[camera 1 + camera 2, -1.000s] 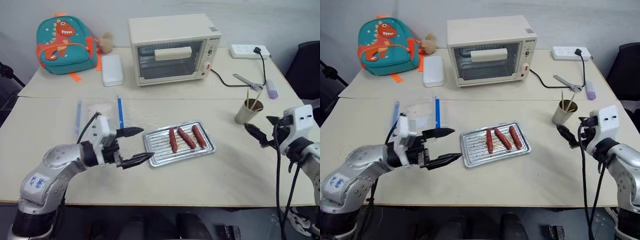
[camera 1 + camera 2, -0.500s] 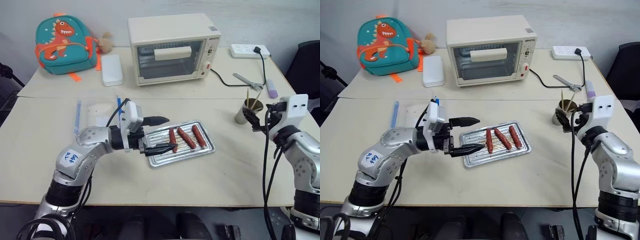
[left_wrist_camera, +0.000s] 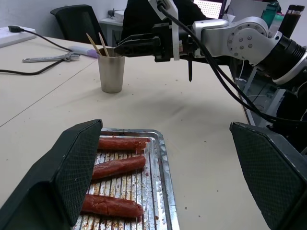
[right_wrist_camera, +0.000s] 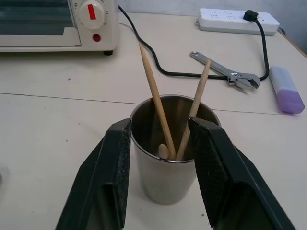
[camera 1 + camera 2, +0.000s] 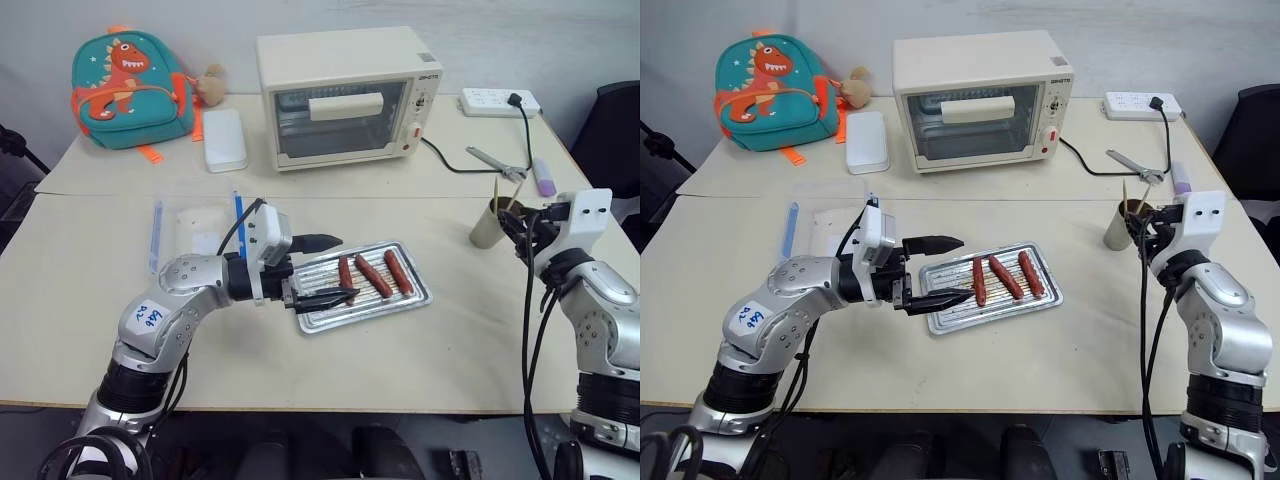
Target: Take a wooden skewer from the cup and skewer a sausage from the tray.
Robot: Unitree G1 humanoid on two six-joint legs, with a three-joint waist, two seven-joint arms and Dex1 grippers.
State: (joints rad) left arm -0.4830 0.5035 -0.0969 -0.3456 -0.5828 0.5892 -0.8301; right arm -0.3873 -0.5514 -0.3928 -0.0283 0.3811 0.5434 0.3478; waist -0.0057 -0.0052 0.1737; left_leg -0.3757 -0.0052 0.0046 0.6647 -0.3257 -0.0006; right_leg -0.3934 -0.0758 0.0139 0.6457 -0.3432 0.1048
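Beige worktop (image 5: 470, 340), two slabs abutting; oven (image 5: 345, 95) label unreadable. Tray (image 5: 413, 297) (three sausages (image 5: 372, 275)) before oven. Left claw (image 5: 325, 268) wide open over tray's edge. Right claw (image 4: 160, 167) part-closed, straddling cup (image 4: 168, 179); skewers (image 4: 153, 103) inside.

The left gripper (image 5: 326, 270) points level toward the tray (image 5: 412, 297), jaws spread wide over its near end; the right gripper (image 4: 163, 158) is level at the cup (image 4: 169, 179), fingers part-closed astride its rim

Silver arms, black cables, textured black pincers
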